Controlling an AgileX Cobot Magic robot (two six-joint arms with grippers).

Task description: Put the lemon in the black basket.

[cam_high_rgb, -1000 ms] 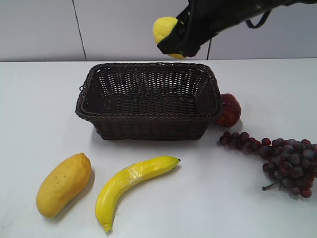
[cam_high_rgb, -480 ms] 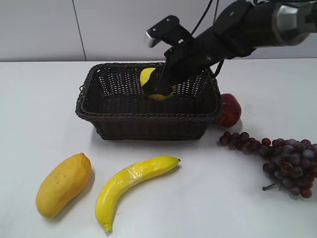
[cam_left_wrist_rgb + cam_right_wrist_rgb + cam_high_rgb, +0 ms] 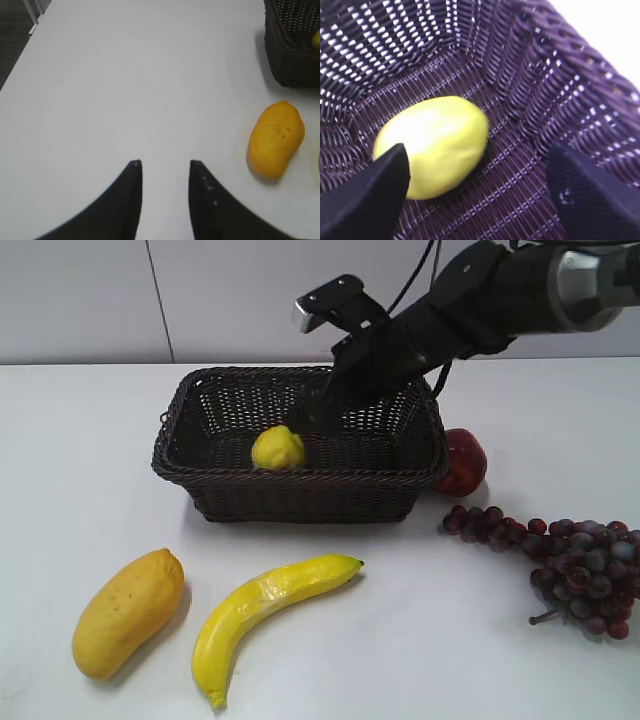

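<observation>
- Currently one lemon (image 3: 277,448), one black basket (image 3: 300,492), one mango (image 3: 128,611), one banana (image 3: 265,615), one red apple (image 3: 462,462) and one bunch of dark grapes (image 3: 565,560) are counted on the white desk (image 3: 90,430).
- The black basket holds the lemon only; the fruit lies on the woven floor, left of centre toward the near wall in the exterior view. The right wrist view shows the lemon (image 3: 434,145) lying free on the weave between the two fingers.
- The right hand (image 3: 312,412) hangs inside the basket just above and right of the lemon, fingers spread wide and gripping nothing. Whether the left finger touches the fruit cannot be told.
- The left hand (image 3: 163,172) hovers over bare desk well left of the basket, its fingers a little apart with nothing between them; the mango (image 3: 275,139) lies to its right.
- The apple sits against the basket's right end. The grapes lie near the apple, toward the front right.
- The mango and banana lie side by side in front of the basket, apart from it.
- The right arm (image 3: 480,300) crosses over the basket's far right corner.
</observation>
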